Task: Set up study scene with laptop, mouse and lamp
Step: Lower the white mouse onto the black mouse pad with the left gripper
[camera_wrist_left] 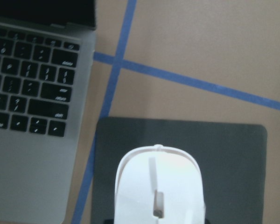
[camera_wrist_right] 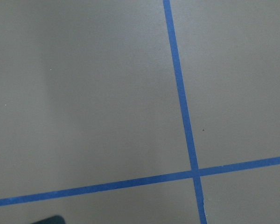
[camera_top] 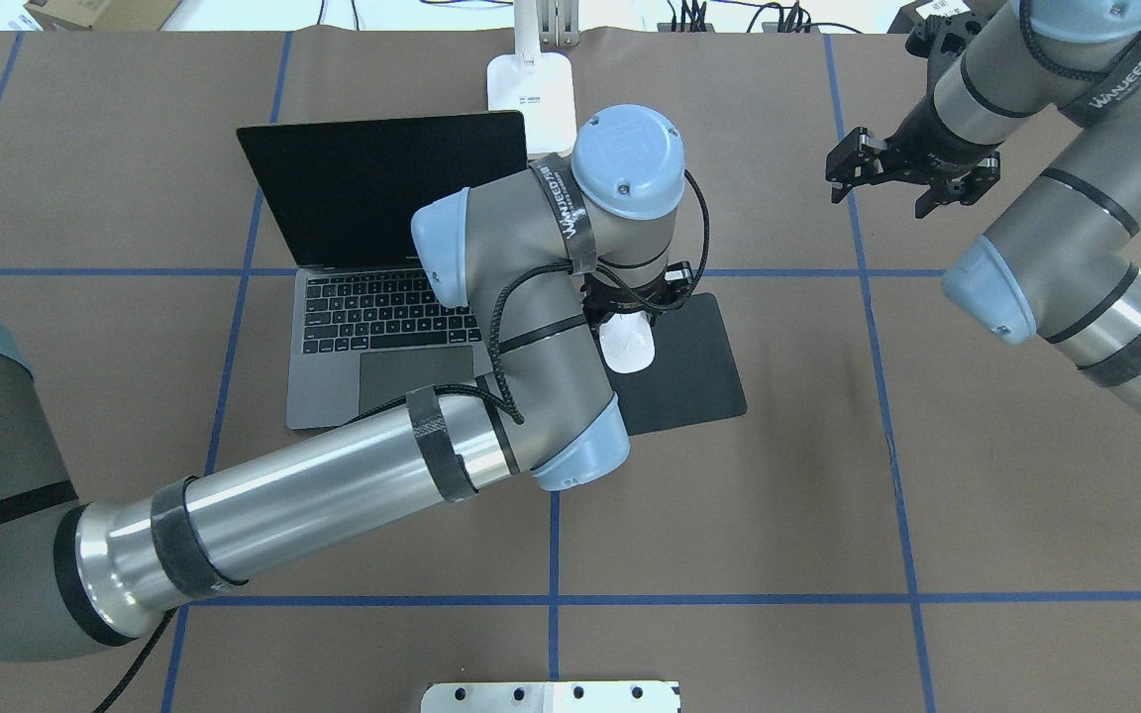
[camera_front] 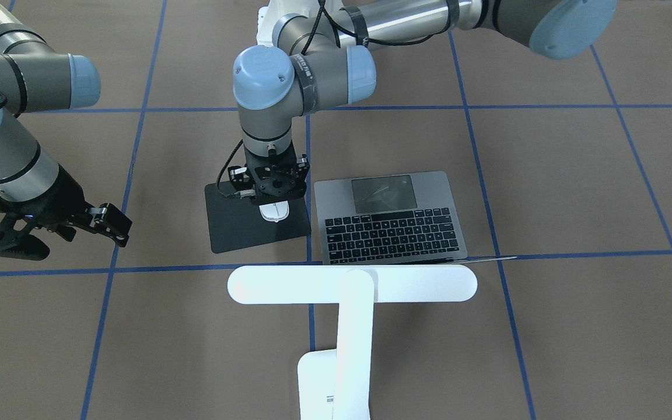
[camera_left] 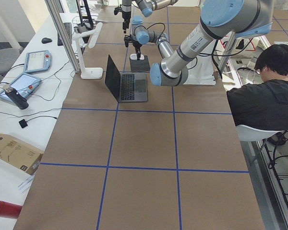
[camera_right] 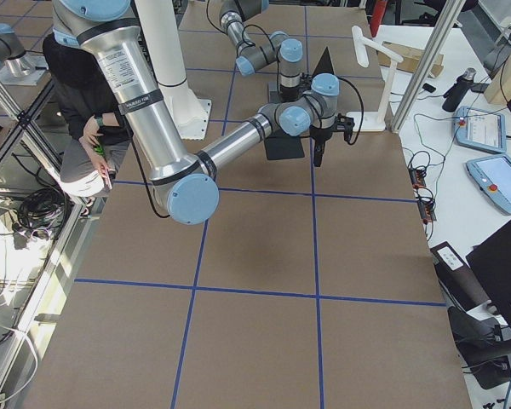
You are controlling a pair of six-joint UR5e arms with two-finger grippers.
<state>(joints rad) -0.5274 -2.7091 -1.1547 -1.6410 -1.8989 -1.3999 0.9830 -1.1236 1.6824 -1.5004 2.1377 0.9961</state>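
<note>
The mouse (camera_front: 275,211) is over the black pad (camera_front: 237,224), mid-worktop toward the far edge, its long axis running from the robot to that edge. The left pincer (camera_front: 273,195) stands directly above, jaws straddling its rear and clamping it. The right pincer (camera_top: 882,193) hangs wide, well apart toward the right edge.

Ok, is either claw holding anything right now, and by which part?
Yes: the left claw holds the mouse by its rear, in the air above the black pad. The right claw is open, empty.
</note>
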